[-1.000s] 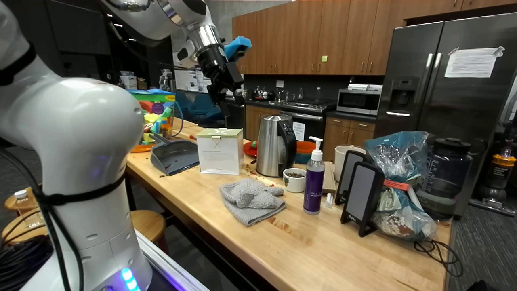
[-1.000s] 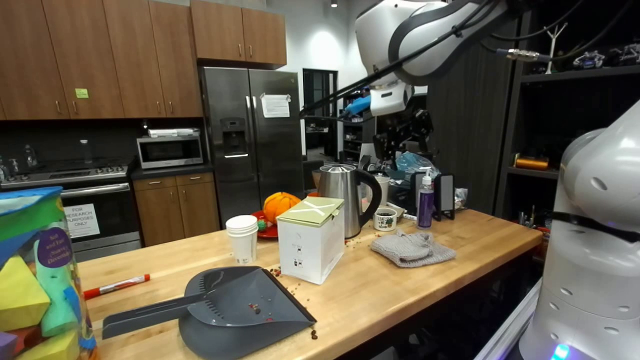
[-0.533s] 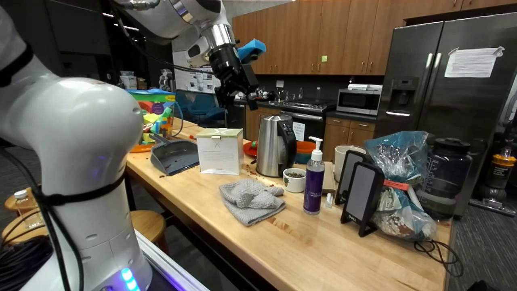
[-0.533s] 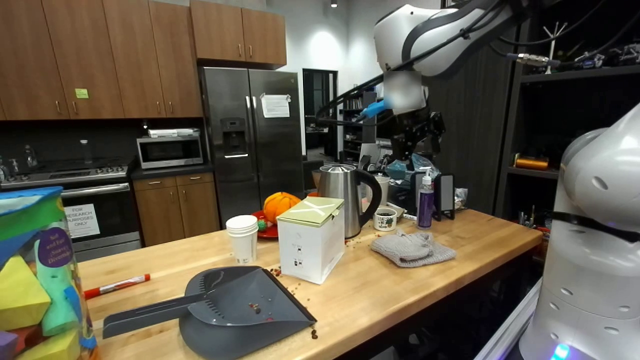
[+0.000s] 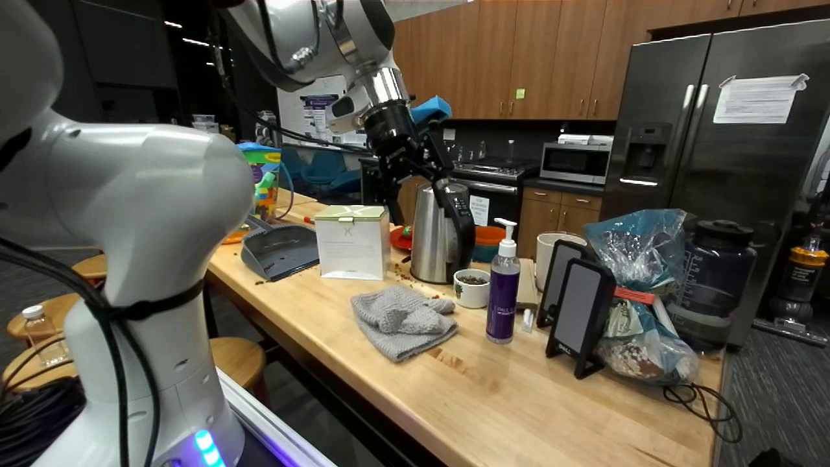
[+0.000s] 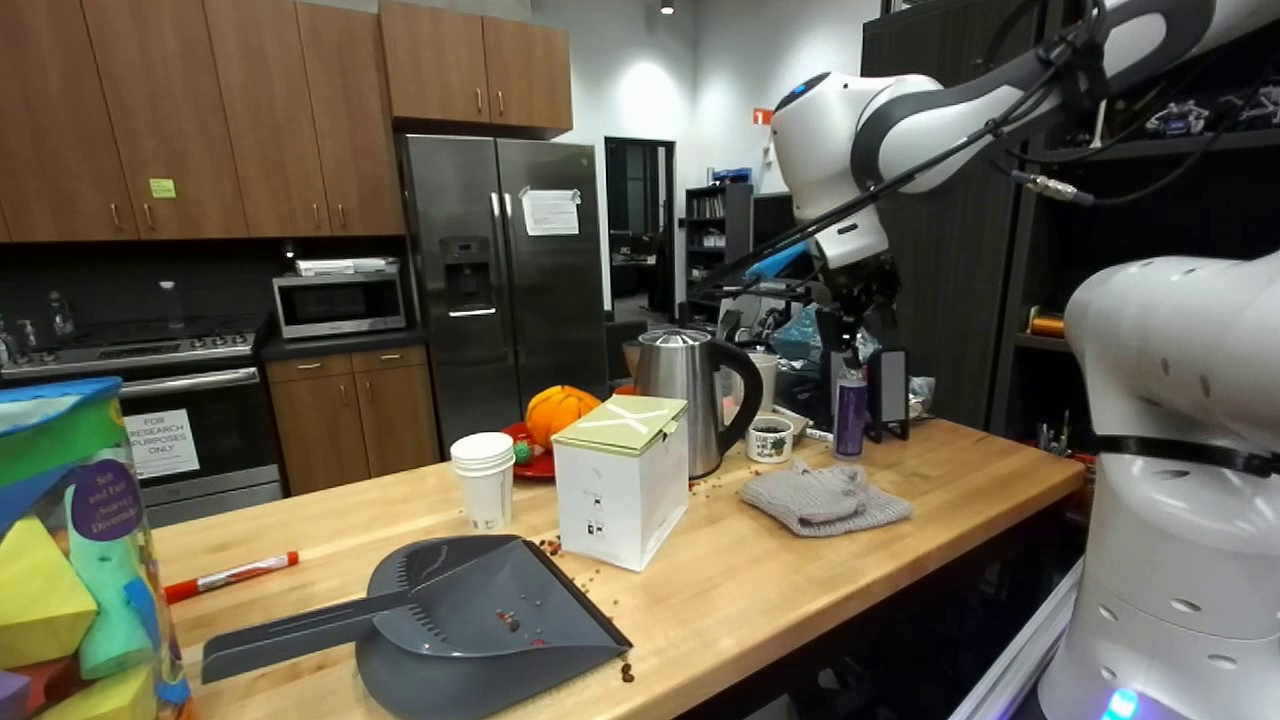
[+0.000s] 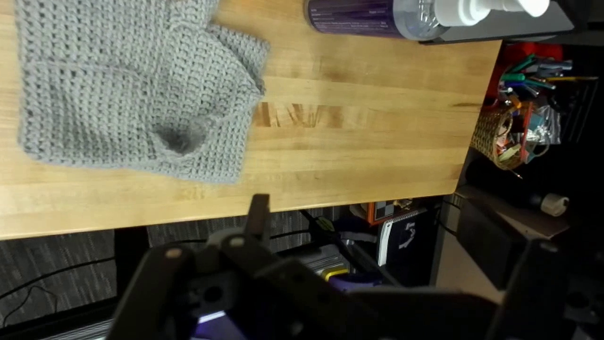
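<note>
Gripper (image 7: 370,222) lower, nearer grey cloth (image 7: 127,104) than earlier | jaws spread, empty | cloth crumpled on tabletop (image 7: 354,156), untouched | risk: straight descent may strike tabletop's edge, fingertips (image 7: 258,212) lining up near it in wrist view

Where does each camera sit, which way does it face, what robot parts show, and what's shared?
An exterior view: beside the robot's base, facing across the table toward the cabinets; base, arm and gripper show.
An exterior view: near the dustpan, facing along the table; arm, gripper and base show at right.
Wrist view: on the arm's end, looking down at gray cloth and table edge; spread gripper fingers show.
Shared: kettle and dustpan in both exterior views; cloth and pump bottle in all three.
</note>
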`<state>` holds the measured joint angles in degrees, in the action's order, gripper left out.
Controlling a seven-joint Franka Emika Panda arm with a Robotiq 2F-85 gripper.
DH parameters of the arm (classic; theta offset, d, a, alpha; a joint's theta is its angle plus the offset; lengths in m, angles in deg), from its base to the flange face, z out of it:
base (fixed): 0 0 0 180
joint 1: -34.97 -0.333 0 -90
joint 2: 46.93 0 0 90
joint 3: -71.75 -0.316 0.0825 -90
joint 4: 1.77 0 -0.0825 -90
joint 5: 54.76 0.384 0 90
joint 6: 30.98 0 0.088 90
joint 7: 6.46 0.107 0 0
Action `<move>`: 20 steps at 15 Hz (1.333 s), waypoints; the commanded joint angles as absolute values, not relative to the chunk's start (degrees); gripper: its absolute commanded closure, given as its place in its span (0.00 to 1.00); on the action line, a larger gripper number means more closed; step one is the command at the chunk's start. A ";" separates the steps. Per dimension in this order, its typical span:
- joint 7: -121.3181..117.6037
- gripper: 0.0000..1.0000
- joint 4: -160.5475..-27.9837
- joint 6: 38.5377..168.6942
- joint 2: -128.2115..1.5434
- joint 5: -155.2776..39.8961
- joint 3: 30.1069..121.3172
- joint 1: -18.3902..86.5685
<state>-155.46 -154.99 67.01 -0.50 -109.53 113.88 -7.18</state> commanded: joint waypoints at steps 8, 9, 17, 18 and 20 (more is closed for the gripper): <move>-155.55 0.00 -154.89 63.87 6.91 -113.55 119.57 -9.04; -155.52 0.00 -154.90 63.88 6.59 -113.55 119.55 -9.18; -155.52 0.00 -154.90 63.89 6.28 -113.55 119.54 -9.24; -155.52 0.00 -154.90 63.89 6.28 -113.55 119.54 -9.24; -155.52 0.00 -154.90 63.89 6.28 -113.55 119.54 -9.24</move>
<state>-155.52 -154.90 63.89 6.28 -113.55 119.54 -9.24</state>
